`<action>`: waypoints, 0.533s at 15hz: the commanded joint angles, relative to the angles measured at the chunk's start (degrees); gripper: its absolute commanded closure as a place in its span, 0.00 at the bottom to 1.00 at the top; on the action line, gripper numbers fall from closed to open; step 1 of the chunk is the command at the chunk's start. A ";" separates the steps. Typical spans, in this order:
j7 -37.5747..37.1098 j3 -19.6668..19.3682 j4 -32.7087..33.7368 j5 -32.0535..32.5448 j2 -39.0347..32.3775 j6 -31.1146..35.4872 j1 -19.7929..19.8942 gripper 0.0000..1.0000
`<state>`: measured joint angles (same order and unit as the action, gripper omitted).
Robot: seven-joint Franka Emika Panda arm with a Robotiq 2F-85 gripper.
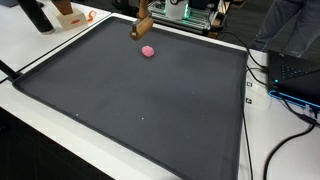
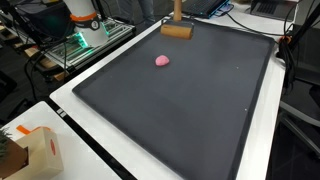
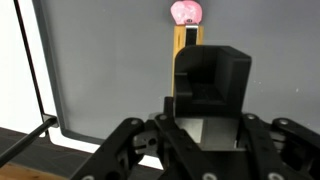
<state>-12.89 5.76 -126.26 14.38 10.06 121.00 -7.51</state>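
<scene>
A small pink lump (image 1: 148, 51) lies on a large dark mat (image 1: 130, 110), toward its far side; it also shows in the other exterior view (image 2: 162, 60) and at the top of the wrist view (image 3: 186, 12). A wooden tool with a brown block foot (image 1: 140, 32) hangs in my gripper above the mat's far part (image 2: 177, 30); its handle rises out of both exterior views. In the wrist view my gripper (image 3: 195, 75) appears shut on this wooden tool (image 3: 183, 38), which points toward the pink lump. The gripper is out of both exterior views.
The mat (image 2: 190, 120) lies on a white table (image 1: 40, 120). A laptop (image 1: 298, 75) and cables sit beside one edge. A cardboard box (image 2: 30, 152) stands at a table corner. Equipment with green lights (image 2: 85, 35) stands behind the mat.
</scene>
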 commanded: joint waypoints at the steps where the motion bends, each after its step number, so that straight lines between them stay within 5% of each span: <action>1: 11.52 -0.20 -2.88 -2.99 5.31 -2.61 0.08 0.77; 8: 22.78 0.36 -4.02 -2.06 9.36 -8.72 -0.58 0.77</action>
<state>6.82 5.85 -128.35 12.45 16.22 114.29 -7.78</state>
